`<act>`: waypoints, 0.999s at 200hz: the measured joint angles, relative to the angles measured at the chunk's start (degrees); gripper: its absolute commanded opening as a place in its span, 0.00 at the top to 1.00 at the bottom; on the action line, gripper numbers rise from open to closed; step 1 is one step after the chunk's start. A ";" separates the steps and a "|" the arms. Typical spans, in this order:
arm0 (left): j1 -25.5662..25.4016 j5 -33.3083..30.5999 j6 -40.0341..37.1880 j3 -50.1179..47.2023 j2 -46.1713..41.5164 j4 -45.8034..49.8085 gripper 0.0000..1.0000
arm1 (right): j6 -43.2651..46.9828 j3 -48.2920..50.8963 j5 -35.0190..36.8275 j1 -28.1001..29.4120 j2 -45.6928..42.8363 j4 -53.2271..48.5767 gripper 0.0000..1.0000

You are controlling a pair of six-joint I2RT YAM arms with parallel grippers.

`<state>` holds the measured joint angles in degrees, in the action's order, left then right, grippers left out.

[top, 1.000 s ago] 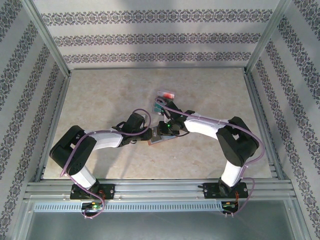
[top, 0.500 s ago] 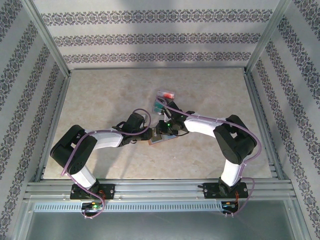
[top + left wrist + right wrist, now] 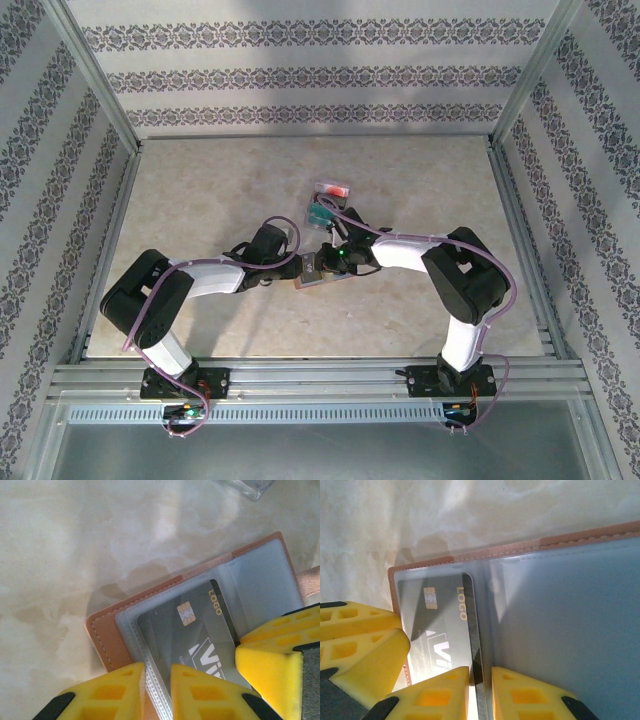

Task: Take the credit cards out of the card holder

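Observation:
The card holder [image 3: 318, 279] lies open on the table, brown leather [image 3: 107, 630] outside and blue-grey [image 3: 570, 630] inside. A dark grey card [image 3: 200, 630] with a chip and the word LOGO sits in its clear sleeve. My left gripper [image 3: 157, 692] is closing on the sleeve edge of the card holder. My right gripper [image 3: 481, 695] is part open over the long edge of the dark grey card [image 3: 435, 625]. In the top view the left gripper [image 3: 303, 270] and the right gripper [image 3: 331, 264] meet over the holder.
A red card [image 3: 333, 190] and a teal card [image 3: 318, 213] lie on the marble tabletop [image 3: 200, 190] just behind the holder. Metal frame rails [image 3: 320, 375] and patterned walls bound the table.
The right arm has shifted slightly left and down toward the holder. The left arm and the holder have hardly moved.

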<state>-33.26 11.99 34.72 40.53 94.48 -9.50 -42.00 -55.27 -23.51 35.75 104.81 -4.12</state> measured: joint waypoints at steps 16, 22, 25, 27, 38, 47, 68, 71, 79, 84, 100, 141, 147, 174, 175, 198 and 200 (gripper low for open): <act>0.00 -0.17 0.00 0.00 -0.02 0.00 0.84 | -0.98 1.27 -1.38 -0.46 -0.22 2.21 0.81; 0.00 -0.22 -0.02 0.00 -0.02 0.02 0.85 | -1.36 1.70 -1.77 -0.66 -0.33 2.93 0.81; 0.00 -0.22 -0.04 0.00 -0.02 0.02 0.85 | -1.46 1.97 -1.97 -0.76 -0.42 3.39 0.81; 0.00 -0.22 -0.07 0.00 0.00 0.02 0.85 | -1.66 2.12 -2.14 -0.79 -0.46 3.65 0.81; 0.00 -0.26 -0.15 0.00 -0.02 0.00 0.87 | -2.23 2.82 -2.93 -1.05 -0.68 4.83 0.81; 0.00 -0.26 -0.22 0.00 0.00 0.00 0.88 | -2.80 3.45 -3.39 -1.18 -0.85 5.81 0.81; 0.00 -0.46 -0.26 0.00 0.00 0.00 0.90 | -4.22 4.92 -4.72 -1.51 -1.05 8.31 0.82; 0.00 -0.46 -0.28 0.00 -0.02 0.00 0.90 | -4.37 5.07 -4.90 -1.51 -1.09 8.63 0.82; 0.02 -0.46 -0.31 0.00 -0.02 0.00 0.91 | -4.70 5.49 -5.29 -1.64 -1.18 9.33 0.82; 0.02 -0.48 -0.33 0.00 0.00 0.00 0.91 | -4.83 5.68 -5.46 -1.64 -1.29 9.64 0.82; 0.13 -0.63 -0.48 0.00 0.00 0.02 0.92 | -5.49 6.08 -5.88 -1.64 -1.70 10.32 0.82; 0.37 -0.61 -0.79 0.00 0.00 0.04 0.94 | -6.16 6.78 -6.19 -1.64 -3.39 11.52 0.79; 0.37 -0.61 -0.87 0.00 0.00 0.04 0.94 | -6.19 6.93 -6.19 -1.64 -3.56 11.69 0.79; 0.37 -0.61 -0.96 0.00 0.00 0.04 0.94 | -6.36 7.39 -6.27 -1.90 -3.89 12.59 0.79; 0.37 -0.61 -0.96 0.00 0.00 0.04 0.94 | -6.38 7.43 -6.32 -1.90 -3.89 12.63 0.79; 0.37 -0.57 -1.14 0.00 0.00 0.07 0.95 | -7.21 8.00 -6.69 -1.90 -3.89 13.88 0.84; 0.37 -0.59 -1.14 0.00 0.00 0.07 0.95 | -7.34 8.04 -6.71 -1.92 -3.89 13.90 0.84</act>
<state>-32.88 11.40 33.58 40.53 94.48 -9.43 -49.34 -47.22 -30.22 33.82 100.92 9.78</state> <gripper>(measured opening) 0.057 0.181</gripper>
